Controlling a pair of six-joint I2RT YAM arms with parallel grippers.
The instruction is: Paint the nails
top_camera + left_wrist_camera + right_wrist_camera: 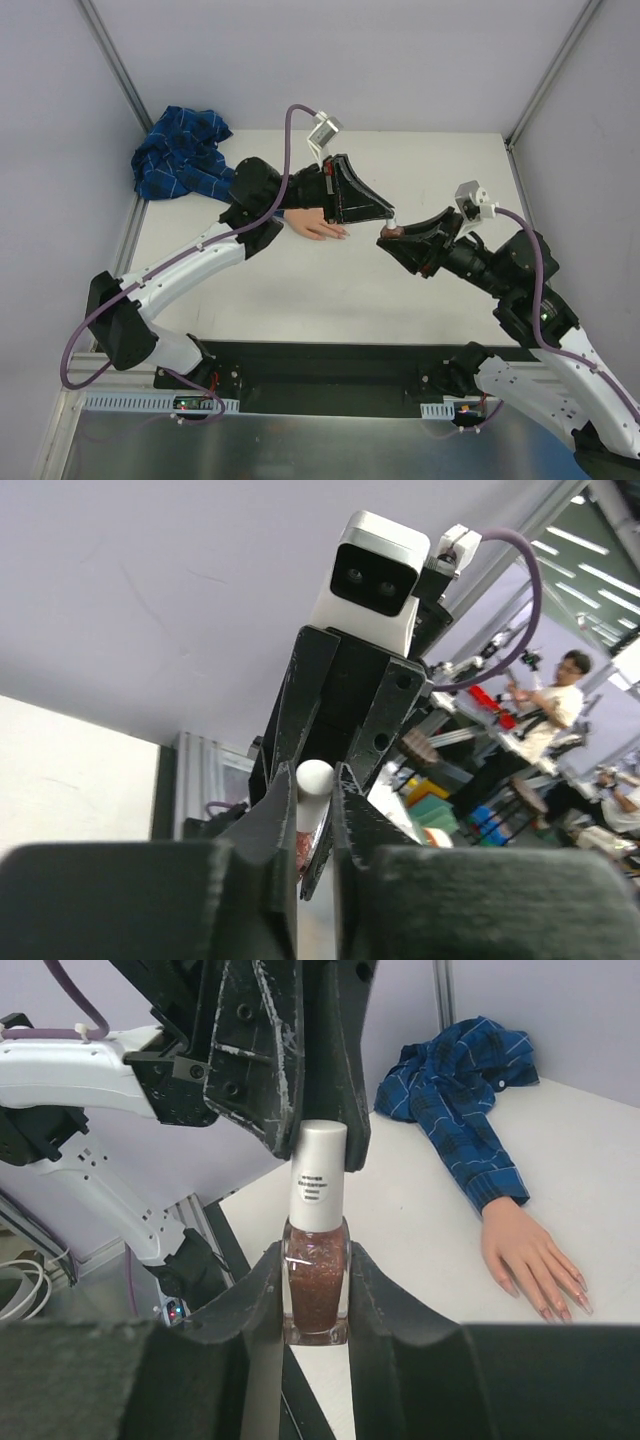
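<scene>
Two grippers at one polish bottle (316,1295), up off the table (300,300) and just right of the fake hand (318,226). Pinched upright by its glittery glass body in the right gripper (316,1305), closed hard against both sides, presumably as an anchor. Met from above by the left gripper (315,780), drawn in nearly shut with its fingertips at the top of the white cap (320,1170), not squeezing its sides. Judged to be a set-up for twisting the cap off and drawing out the brush. Held clear of the table and of the fake hand, likely to avoid knocking either. Lying palm down near the middle of the table, fingers pointing right toward the bottle, with the nails (565,1308) at their tips, well apart from both grippers and not yet reached. Trailing from the wrist to the far left corner in a crumpled heap, the blue plaid sleeve (180,150). Hidden: the brush under the cap, the thread, whether loosened at all. Too small from above to judge any coat on the nails; wrist partly covered there by the left arm.
</scene>
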